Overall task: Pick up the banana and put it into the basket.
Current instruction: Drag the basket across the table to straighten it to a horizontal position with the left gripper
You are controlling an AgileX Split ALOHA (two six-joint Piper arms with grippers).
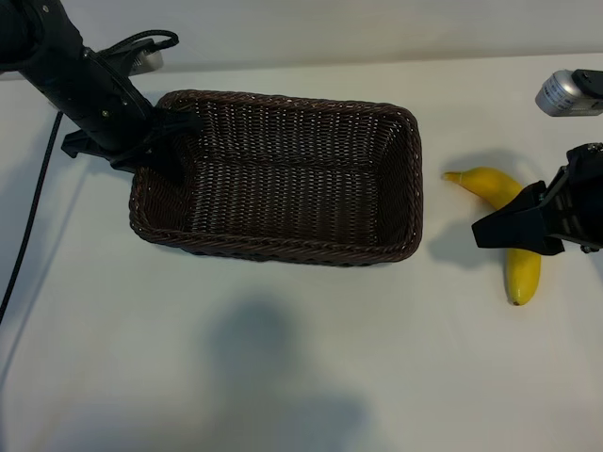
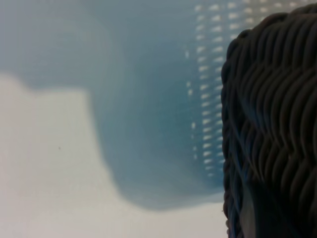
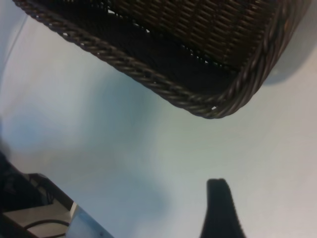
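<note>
Banana lying on table, at three o'clock of wicker basket; nothing delivered yet. Right gripper hovering above it, fingers well apart, empty. Left gripper pinching basket's nine o'clock rim.

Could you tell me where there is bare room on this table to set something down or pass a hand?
The table is bare in front of the basket, and in the gap between basket and banana. It is crowded at the basket's left end, where the left tool grips the rim, and where the right tool stands open above the banana.

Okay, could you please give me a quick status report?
Left gripper clamped on basket rim. Right gripper open above banana, not holding it. Nothing in the way.
</note>
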